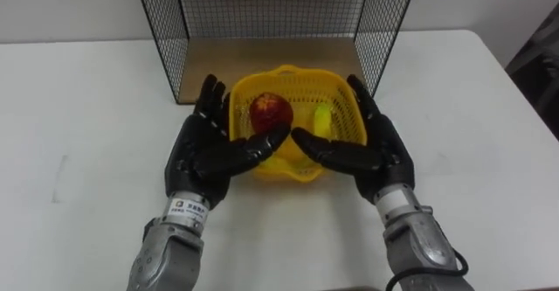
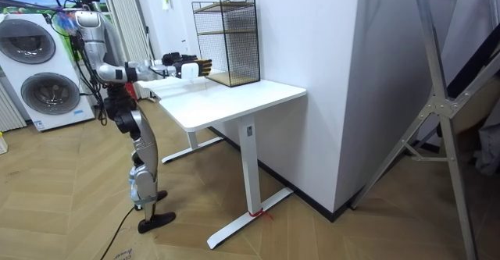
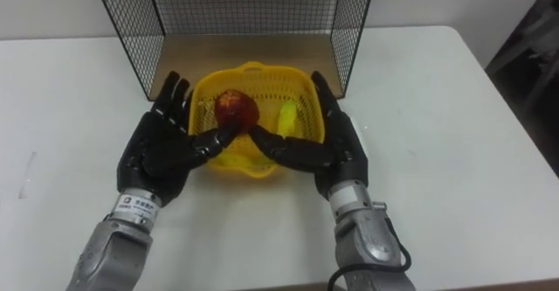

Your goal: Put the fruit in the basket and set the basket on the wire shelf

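Observation:
A yellow plastic basket [image 1: 301, 74] is in front of the wire shelf [image 1: 271, 3], just short of its wooden bottom board [image 1: 262, 57]. In the basket lie a red apple [image 1: 271, 110] and a small yellow-green fruit [image 1: 322, 119]. My left hand [image 1: 203, 155] presses flat against the basket's left side. My right hand [image 1: 376, 147] presses against its right side. Both hands have straight fingers, and their thumbs reach inward along the basket's near edge. In the room view the hands [image 2: 176, 60] are held out above the tabletop towards the shelf.
The white table [image 1: 87, 107] spreads wide on both sides of the basket. The black wire shelf [image 2: 228, 37] stands at the table's far edge against the wall, open towards me, with an upper wooden board. Washing machines [image 2: 31, 65] stand behind the robot.

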{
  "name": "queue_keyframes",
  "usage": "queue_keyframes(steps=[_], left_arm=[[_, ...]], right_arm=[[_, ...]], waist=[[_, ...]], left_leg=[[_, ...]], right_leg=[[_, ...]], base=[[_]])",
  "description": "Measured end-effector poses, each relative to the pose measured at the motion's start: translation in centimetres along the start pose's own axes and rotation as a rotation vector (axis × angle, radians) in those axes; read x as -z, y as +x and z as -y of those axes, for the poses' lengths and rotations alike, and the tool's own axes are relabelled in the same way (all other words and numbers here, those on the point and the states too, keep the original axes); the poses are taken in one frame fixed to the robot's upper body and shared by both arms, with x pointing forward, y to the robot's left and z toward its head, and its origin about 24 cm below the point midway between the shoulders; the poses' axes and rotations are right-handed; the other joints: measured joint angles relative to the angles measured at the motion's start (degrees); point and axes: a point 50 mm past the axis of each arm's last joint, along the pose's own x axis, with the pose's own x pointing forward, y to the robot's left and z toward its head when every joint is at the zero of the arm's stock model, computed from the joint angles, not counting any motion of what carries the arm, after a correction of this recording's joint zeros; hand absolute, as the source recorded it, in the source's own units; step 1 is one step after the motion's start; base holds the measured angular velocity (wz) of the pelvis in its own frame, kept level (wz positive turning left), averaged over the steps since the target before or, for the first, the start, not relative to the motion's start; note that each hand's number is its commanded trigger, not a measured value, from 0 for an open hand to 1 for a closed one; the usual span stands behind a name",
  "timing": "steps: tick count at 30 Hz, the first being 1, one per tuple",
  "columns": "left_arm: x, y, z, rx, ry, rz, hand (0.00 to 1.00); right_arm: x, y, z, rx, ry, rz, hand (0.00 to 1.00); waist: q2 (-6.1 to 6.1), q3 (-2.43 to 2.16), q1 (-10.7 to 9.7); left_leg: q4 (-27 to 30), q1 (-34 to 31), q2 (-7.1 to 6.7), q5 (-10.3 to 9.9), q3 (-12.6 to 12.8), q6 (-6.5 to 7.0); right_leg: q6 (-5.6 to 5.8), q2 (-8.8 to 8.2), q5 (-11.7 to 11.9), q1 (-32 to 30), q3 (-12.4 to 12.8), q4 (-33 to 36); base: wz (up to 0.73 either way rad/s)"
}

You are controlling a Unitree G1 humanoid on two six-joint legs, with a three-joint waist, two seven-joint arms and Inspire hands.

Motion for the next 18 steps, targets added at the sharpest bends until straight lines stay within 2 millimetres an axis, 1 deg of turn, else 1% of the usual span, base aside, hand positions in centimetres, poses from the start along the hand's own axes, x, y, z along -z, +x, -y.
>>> queue_keyframes(steps=[3, 8, 9, 12, 14, 16, 18], left_arm=[[-0.4, 0.0, 0.3, -0.002, 0.03, 0.017, 0.0], [-0.5, 0.1, 0.3, -0.02, 0.047, 0.027, 0.0], [-0.7, 0.1, 0.4, -0.022, 0.053, 0.035, 0.0], [-1.1, 0.1, 0.8, -0.016, 0.048, 0.063, 0.0], [-1.3, 0.2, 1.0, -0.012, 0.044, 0.08, 0.0], [-1.5, 0.2, 1.1, -0.01, 0.038, 0.097, 0.0], [-1.5, 0.2, 1.1, -0.01, 0.038, 0.103, 0.0]], right_arm=[[-0.5, 0.0, -0.4, -0.004, 0.014, 0.022, 0.0], [-1.1, 0.1, -0.8, -0.014, 0.022, 0.051, 0.0], [-1.3, 0.1, -0.9, -0.017, 0.03, 0.063, 0.0], [-1.4, 0.1, -1.2, -0.019, 0.05, 0.088, 0.0], [-1.4, 0.1, -1.4, -0.025, 0.057, 0.094, 0.0], [-1.5, 0.1, -1.5, -0.029, 0.061, 0.105, 0.0], [-1.5, 0.1, -1.6, -0.034, 0.062, 0.109, 0.0]], waist=[[0.2, 0.01, 0.07], [0.15, 0.04, 0.02], [0.12, 0.05, 0.03], [0.01, 0.1, -0.03], [-0.16, 0.22, -0.06], [-0.56, 0.47, -0.09], [-0.83, 0.63, -0.11]], left_leg=[[0.0, 0.13, 0.02, 0.02, -0.05, 0.0], [-0.1, 0.83, 0.07, 0.01, -0.14, 0.0], [-0.14, 0.81, 0.43, 0.0, -0.16, 0.0], [-0.1, 0.92, 0.47, -0.01, -0.17, -0.01], [0.02, 0.98, 0.47, -0.01, -0.19, -0.01], [0.13, 0.93, 0.49, -0.01, -0.23, -0.02], [0.35, 0.81, 0.51, -0.03, -0.27, -0.02]], right_leg=[[0.0, -0.04, 0.0, 0.23, -0.28, 0.0], [0.0, -0.05, 0.0, 0.9, -0.4, 0.15], [0.0, -0.02, 0.0, 0.89, -0.41, 0.19], [0.0, 0.02, 0.0, 0.9, -0.47, 0.59], [0.0, 0.05, -0.01, 0.88, -0.55, 0.9], [0.0, 0.05, -0.01, 0.88, -0.64, 0.93], [0.0, 0.04, -0.01, 0.88, -0.68, 0.95]], base=[[0.0], [0.0], [0.0], [0.0], [0.0], [0.0], [0.0]])
